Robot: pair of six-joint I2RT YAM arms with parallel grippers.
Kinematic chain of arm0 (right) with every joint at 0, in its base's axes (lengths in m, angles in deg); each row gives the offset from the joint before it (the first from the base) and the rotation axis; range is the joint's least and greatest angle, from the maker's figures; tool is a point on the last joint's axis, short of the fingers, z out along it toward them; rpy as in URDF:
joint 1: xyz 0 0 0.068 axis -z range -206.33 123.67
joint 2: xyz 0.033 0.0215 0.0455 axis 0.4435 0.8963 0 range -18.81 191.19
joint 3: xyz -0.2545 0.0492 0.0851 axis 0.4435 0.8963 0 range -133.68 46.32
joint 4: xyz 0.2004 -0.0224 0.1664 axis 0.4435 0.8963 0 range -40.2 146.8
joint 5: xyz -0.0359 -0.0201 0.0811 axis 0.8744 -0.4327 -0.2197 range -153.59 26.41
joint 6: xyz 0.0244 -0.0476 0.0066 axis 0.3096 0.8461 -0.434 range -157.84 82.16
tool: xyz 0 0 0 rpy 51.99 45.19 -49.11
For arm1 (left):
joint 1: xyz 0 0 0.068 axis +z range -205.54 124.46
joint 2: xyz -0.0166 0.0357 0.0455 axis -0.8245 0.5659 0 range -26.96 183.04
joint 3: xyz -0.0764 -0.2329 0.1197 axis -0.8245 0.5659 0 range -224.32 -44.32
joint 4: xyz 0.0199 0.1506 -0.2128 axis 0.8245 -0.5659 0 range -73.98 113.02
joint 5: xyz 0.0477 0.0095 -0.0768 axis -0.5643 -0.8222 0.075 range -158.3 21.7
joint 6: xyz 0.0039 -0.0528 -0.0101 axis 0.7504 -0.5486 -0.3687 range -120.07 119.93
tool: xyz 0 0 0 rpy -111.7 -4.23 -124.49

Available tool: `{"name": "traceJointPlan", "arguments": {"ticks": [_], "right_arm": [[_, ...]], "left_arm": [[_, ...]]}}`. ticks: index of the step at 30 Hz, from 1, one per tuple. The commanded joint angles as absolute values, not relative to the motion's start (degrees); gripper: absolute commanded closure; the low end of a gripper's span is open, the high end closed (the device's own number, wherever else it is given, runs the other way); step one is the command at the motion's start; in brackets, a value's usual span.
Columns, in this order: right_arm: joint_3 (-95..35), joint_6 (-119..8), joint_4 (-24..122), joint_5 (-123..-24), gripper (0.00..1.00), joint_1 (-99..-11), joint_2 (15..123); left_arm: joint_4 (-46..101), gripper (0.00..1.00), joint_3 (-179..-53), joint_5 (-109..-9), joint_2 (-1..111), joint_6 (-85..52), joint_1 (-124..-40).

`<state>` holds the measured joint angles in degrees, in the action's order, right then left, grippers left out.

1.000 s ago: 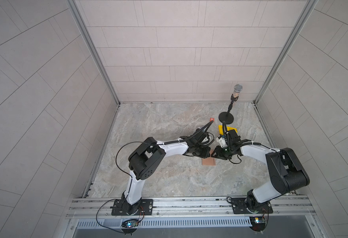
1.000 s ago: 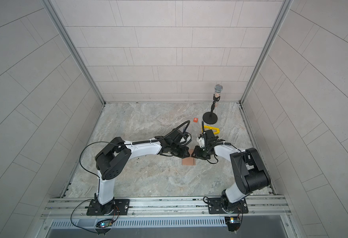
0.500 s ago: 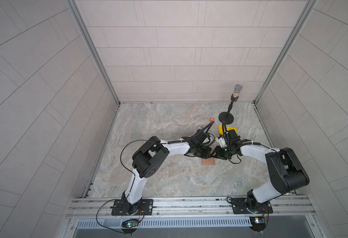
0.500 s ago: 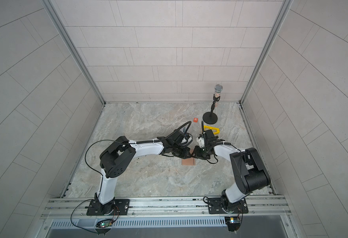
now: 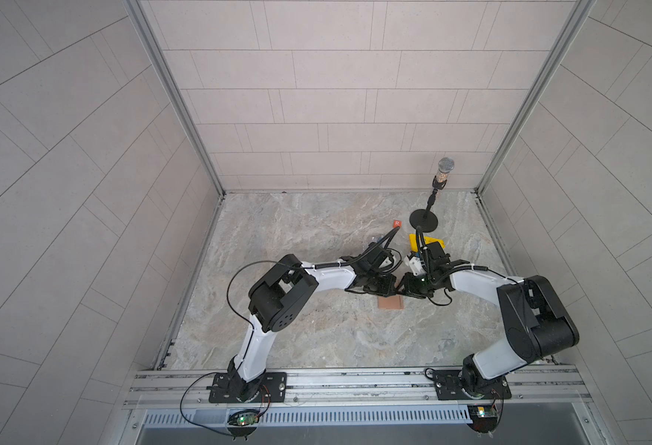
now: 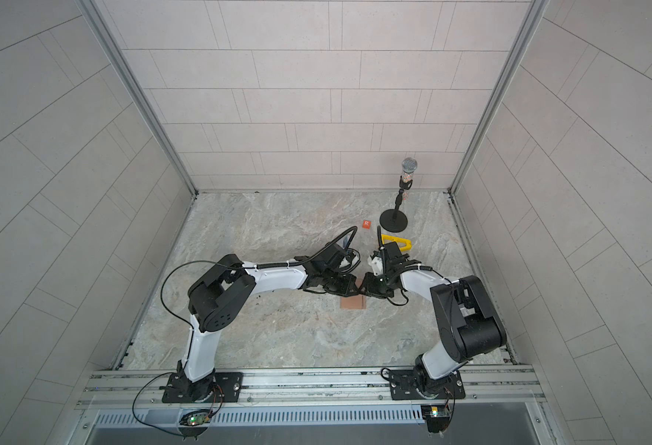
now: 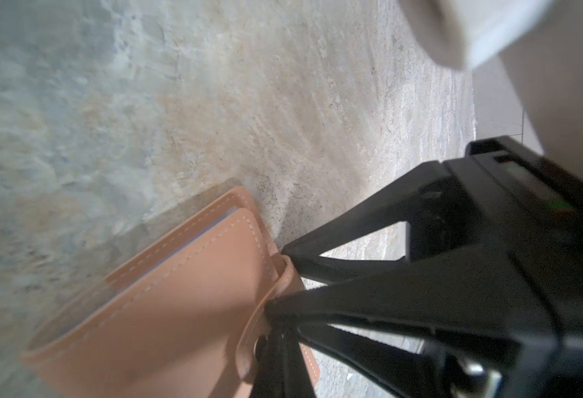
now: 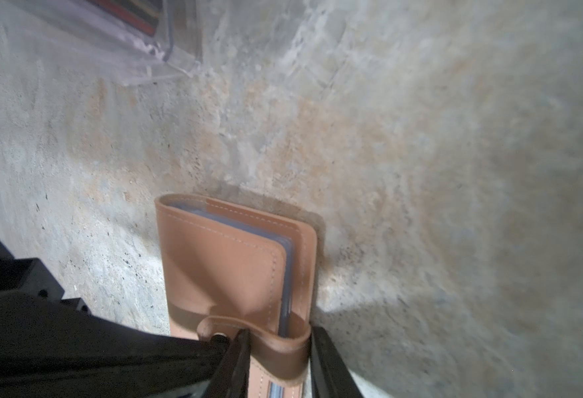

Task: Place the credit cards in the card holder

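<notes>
Holder (image 8: 228, 272) is lying folded shut on the counter (image 8: 421, 172) between both hands. Right hand (image 8: 281, 332) is pinching its tab (image 8: 272, 351). Left hand (image 8: 219, 339), pressed together, is touching the same tab. Cards (image 8: 138, 15) (coloured edges only) are seemingly sitting in the stand (image 8: 166, 51), so loading looks not yet begun.

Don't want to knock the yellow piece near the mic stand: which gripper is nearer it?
Right. In a top view the right gripper sits just below the yellow piece, at the card holder; the left gripper faces it from the left, farther off.
</notes>
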<state>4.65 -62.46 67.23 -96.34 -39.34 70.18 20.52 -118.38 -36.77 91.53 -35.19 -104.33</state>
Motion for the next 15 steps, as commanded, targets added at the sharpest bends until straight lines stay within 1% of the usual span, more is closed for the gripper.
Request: {"name": "traceJointPlan", "arguments": {"ticks": [1,15], "right_arm": [[6.2,-61.6,71.5,-93.6,0.68,-40.2,72.9],[5.9,-61.6,72.0,-93.2,0.68,-40.4,72.6]], "left_arm": [[25.1,1.0,-116.5,-36.2,94.3,-39.1,-102.6],[26.2,1.0,-112.6,-35.3,96.5,-41.2,-100.9]]}}
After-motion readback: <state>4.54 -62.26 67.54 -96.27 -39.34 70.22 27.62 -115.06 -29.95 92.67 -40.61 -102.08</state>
